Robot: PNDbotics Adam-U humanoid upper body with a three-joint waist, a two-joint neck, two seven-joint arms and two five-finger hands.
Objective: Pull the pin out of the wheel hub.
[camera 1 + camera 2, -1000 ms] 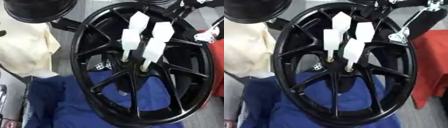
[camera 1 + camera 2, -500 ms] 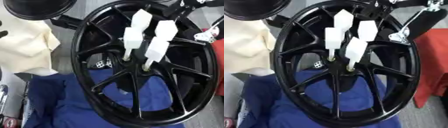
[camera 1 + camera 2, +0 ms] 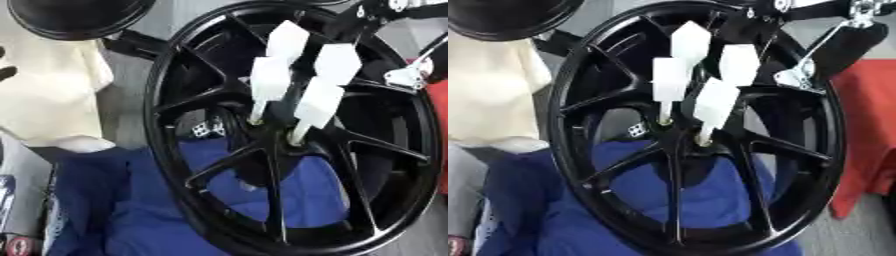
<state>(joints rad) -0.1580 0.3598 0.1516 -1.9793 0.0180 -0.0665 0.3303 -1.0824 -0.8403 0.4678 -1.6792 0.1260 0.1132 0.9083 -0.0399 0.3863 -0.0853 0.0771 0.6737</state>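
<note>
1. Left eye view shows four white pins standing up out of the middle of the black wheel, each with a thick white blocky head on a thin stem.
2. Two pins, the near left one and the near right one, clearly have their stems seated in holes at the hub; the bases of the two farther ones are hidden behind them.
3. Spokes run out from the hub to the rim, and the wheel fills most of the view, tilted.
4. A blue cloth lies under the near part of the wheel and shows between the spokes.
5. A cream cloth lies at the left, beside the rim.
6. A round black object sits at the upper left, beyond the cream cloth.
7. Right eye view shows a red cloth at the right, just outside the rim.
8. A black and silver arm reaches in from the upper right over the far rim; no hand can be made out, so I cannot tell how its fingers are set.
</note>
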